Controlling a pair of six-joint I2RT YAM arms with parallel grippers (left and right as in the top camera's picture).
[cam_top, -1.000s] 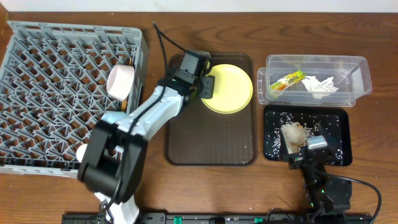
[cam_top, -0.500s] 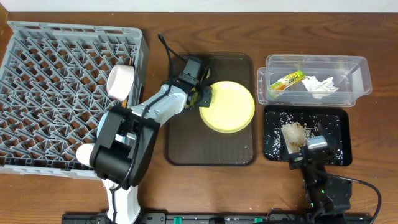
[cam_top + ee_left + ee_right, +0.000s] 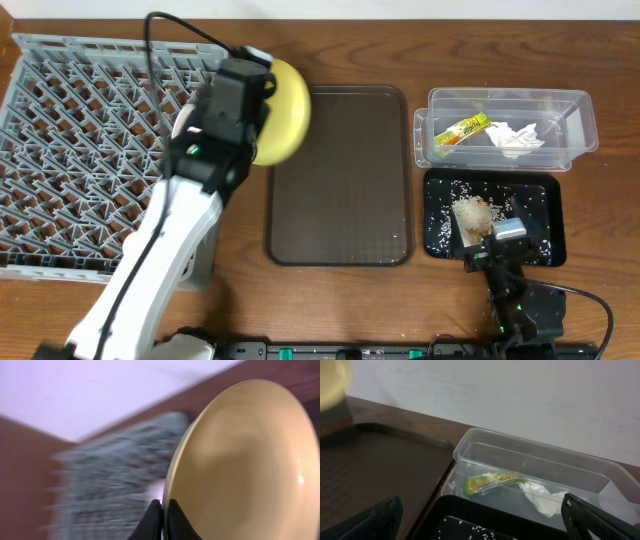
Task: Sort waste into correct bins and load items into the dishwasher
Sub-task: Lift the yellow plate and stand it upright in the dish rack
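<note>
overhead: straight down | wrists: low, close | shared: plate (image 3: 284, 96), tub (image 3: 505, 92)

brown serving tray (image 3: 338, 180) | flat on wooden table (image 3: 330, 300) | centre

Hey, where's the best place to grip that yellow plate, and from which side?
Its thin rim, coming in edge-on. The plate is tilted up on edge, and the left gripper pinches that rim with one finger on each face; the broad round faces are too wide to span.

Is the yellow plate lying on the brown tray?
No: the left pincer grips the yellow plate by its rim, held aloft beside the grey rack.
</note>
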